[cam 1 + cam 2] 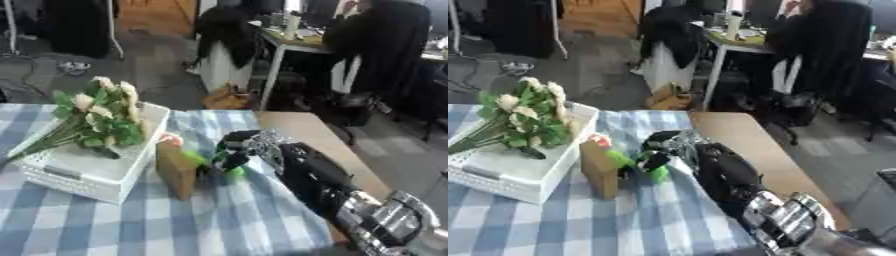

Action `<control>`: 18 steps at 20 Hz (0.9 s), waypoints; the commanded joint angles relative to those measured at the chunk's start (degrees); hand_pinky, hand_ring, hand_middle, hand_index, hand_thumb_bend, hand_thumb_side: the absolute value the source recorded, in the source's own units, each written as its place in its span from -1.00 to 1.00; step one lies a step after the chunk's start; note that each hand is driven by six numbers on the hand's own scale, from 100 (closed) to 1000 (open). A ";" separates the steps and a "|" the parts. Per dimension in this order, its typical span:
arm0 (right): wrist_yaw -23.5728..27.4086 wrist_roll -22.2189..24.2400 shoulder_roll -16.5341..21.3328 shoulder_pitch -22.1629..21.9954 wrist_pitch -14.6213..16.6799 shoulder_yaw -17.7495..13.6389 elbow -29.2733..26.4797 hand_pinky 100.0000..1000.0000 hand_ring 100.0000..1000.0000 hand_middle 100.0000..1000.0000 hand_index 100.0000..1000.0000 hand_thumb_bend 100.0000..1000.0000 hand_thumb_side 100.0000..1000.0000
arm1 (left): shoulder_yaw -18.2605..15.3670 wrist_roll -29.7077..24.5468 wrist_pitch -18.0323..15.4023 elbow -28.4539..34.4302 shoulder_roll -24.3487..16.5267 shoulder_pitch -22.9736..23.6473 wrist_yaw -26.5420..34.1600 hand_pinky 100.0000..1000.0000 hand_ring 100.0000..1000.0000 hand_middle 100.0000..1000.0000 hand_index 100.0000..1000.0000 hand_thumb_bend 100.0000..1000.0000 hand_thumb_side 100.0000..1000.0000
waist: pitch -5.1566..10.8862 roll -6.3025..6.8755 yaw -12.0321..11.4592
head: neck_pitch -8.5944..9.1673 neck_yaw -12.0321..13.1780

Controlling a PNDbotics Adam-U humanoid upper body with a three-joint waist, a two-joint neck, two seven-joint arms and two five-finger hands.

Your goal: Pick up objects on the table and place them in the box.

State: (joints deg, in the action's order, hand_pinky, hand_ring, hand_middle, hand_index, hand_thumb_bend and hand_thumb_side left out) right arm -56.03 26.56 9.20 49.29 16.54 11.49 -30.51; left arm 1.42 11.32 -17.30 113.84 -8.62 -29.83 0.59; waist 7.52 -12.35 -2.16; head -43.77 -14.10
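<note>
A white slatted box point(83, 180) stands at the left on the checked cloth. A bunch of cream flowers with green leaves point(101, 117) lies in it, stems pointing to the lower left. Just right of the box stands a brown block point(177, 172) with a small red and white thing point(170, 140) at its top. My right hand point(241, 147) reaches in from the lower right. Its fingers are curled down over a bright green object point(233, 171) beside the block. The object's shape is unclear. My left hand is out of sight.
The blue and white checked cloth point(201, 220) covers the table's left part, and bare wood point(306, 132) shows along the right edge. Beyond the table are a white desk point(289, 47), dark chairs and a seated person.
</note>
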 commanded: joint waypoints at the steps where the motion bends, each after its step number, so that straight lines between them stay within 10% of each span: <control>1: 4.58 4.04 3.93 3.41 0.74 -0.54 -2.73 -1.00 -1.00 -1.00 -0.42 -1.00 0.28 | 0.04 -0.08 -0.18 0.75 -0.26 -1.37 0.36 0.29 0.56 0.52 0.64 -1.00 0.63 | -0.01 0.66 -0.05 | -0.35 1.35; 10: 18.39 15.74 8.53 8.37 -1.23 0.47 -8.17 -1.00 -1.00 -1.00 -0.43 -1.00 0.23 | -0.10 0.01 -0.81 0.75 0.26 -2.27 0.71 0.29 0.56 0.52 0.63 -1.00 0.63 | -1.15 0.90 -0.75 | -0.35 5.63; 18: 21.21 17.14 9.96 9.62 -3.39 1.35 -10.69 -1.00 -1.00 -1.00 -0.43 -1.00 0.27 | -0.14 -0.01 -1.10 0.75 0.44 -2.45 0.90 0.30 0.56 0.52 0.63 -1.00 0.62 | -1.52 0.93 -1.03 | -0.35 6.76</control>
State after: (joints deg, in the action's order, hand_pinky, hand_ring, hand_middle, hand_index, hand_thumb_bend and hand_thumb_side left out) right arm -35.56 43.74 16.60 57.43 13.43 12.90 -39.75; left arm 1.40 11.29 -18.15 113.84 -8.54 -30.93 1.35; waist 6.68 -12.33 -3.26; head -43.78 -7.39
